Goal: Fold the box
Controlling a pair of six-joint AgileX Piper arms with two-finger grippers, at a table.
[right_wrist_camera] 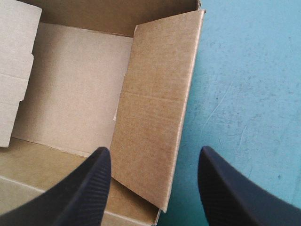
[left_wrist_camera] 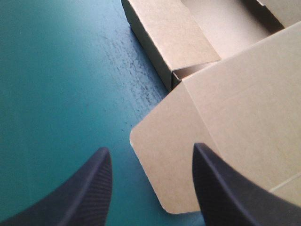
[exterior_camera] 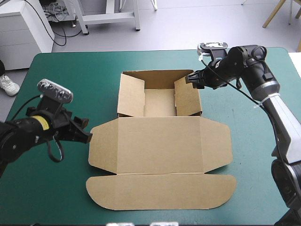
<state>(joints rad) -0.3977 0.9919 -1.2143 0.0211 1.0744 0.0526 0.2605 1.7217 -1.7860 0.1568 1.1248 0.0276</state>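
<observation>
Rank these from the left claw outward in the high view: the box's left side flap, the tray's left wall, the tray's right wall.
1. left side flap: right at the left claw.
2. tray's left wall: farther back on the table.
3. tray's right wall: beyond that, by the right claw.

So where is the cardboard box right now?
In the high view the brown box lies mid-table, its tray toward the far edge, between the left gripper at its left flap and the right gripper at the tray's right wall.
</observation>
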